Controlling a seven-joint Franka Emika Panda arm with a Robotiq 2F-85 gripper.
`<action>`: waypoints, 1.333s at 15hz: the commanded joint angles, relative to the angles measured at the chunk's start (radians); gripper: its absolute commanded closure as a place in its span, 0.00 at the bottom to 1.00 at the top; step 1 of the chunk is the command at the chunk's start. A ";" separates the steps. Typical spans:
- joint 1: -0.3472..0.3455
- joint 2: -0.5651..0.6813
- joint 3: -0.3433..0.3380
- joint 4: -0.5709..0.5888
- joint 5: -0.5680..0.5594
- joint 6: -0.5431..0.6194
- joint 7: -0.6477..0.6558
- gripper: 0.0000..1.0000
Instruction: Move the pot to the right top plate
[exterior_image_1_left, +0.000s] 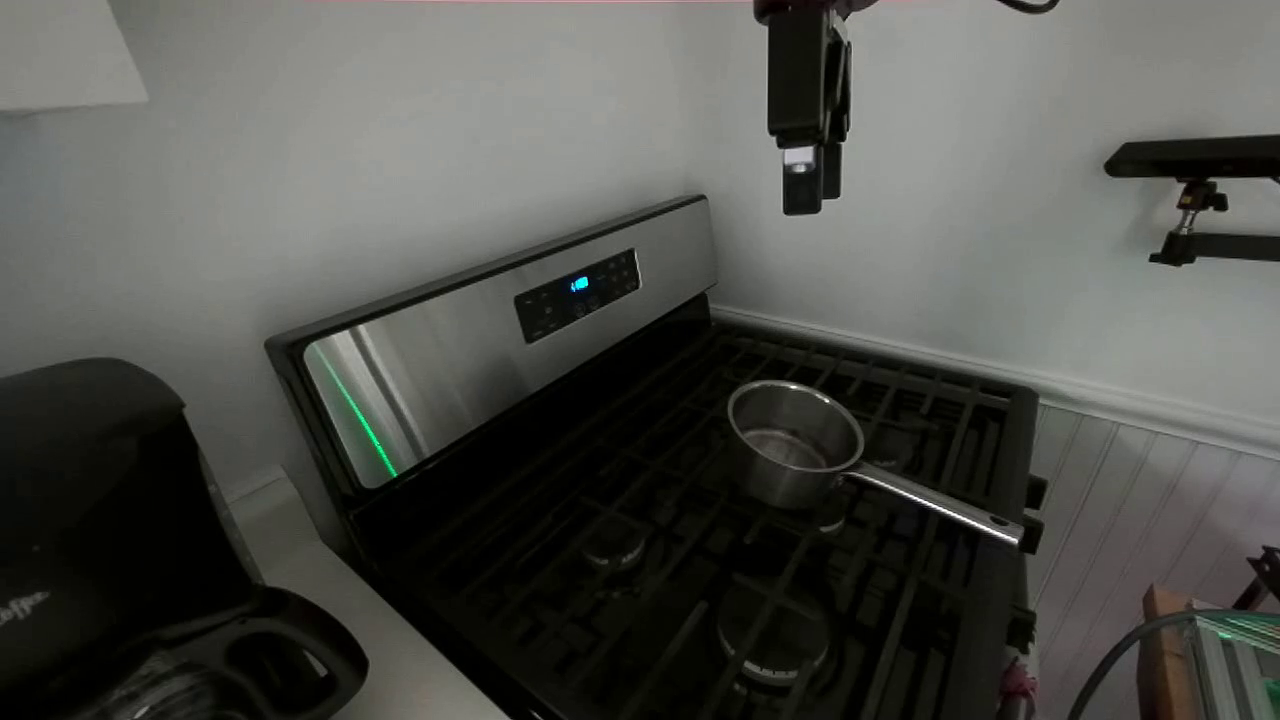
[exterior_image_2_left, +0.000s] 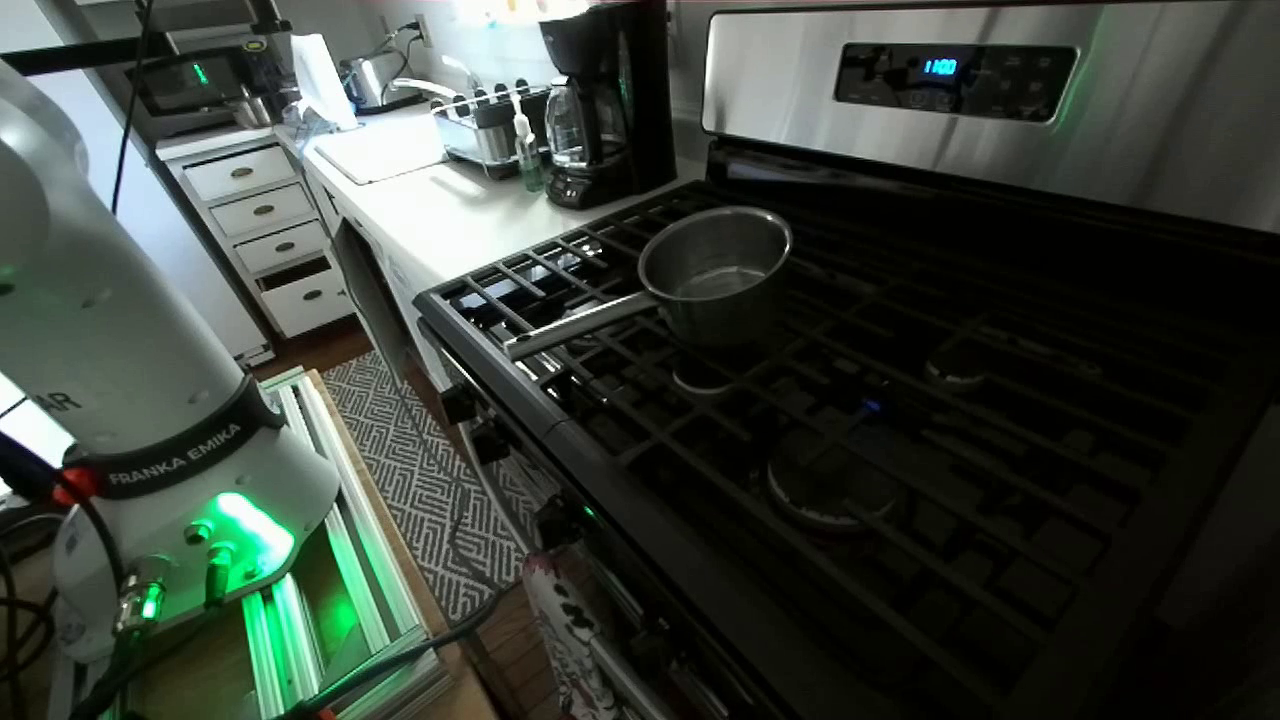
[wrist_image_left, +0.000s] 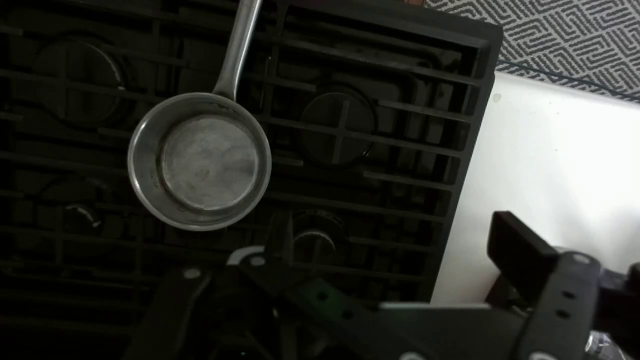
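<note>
"How does the gripper (wrist_image_left: 397, 237) stand?"

"Spread wide and empty, its fingers (wrist_image_left: 520, 247) well apart."

"And the pot (exterior_image_1_left: 795, 445)?"

"Well below, as seen in an exterior view. In the wrist view it shows outside the gap, past the finger on the picture's left, its handle (wrist_image_left: 240, 47) pointing away."

"Resting on?"

"The grate (wrist_image_left: 410, 181), upright, between burners (wrist_image_left: 325, 115)."

"Farther off?"

"The silver panel (exterior_image_1_left: 470, 345), its display (exterior_image_1_left: 580, 285) lit blue, in both exterior views."

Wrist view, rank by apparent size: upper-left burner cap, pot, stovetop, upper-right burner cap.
1. Stovetop
2. Pot
3. Upper-left burner cap and upper-right burner cap, unranked: too dim and close in size.
</note>
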 joint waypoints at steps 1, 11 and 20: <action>-0.009 0.001 0.007 0.002 0.002 -0.002 -0.002 0.00; -0.018 0.026 0.012 0.011 -0.021 0.005 0.025 0.00; -0.137 0.281 -0.116 0.035 -0.025 0.124 -0.140 0.00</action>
